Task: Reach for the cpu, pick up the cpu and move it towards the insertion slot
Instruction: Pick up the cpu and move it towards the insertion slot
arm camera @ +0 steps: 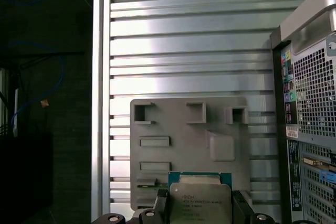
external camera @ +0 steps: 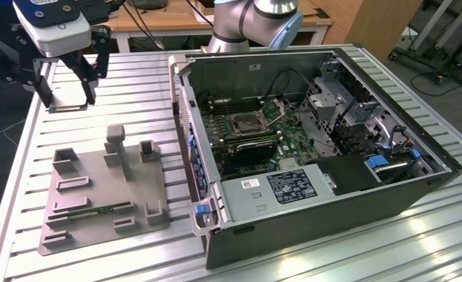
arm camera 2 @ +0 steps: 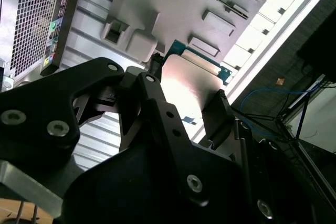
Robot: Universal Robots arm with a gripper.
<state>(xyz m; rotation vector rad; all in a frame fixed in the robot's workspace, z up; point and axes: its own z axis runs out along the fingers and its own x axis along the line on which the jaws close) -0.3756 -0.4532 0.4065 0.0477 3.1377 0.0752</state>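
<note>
while my gripper (external camera: 68, 106) clamped the cpu (arm camera: 199, 203) by two edges, likely to keep it level, it hung high above the tray (external camera: 97, 176), well apart from the insertion slot (external camera: 245, 122).

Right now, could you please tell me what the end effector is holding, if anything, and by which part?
The end effector holds the cpu, pinched between its fingers by two opposite edges.

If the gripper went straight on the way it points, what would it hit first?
Likely the grey tray: the gripper, holding the cpu, points down over it. Depth is unclear, so possibly the slatted table beside it.
</note>
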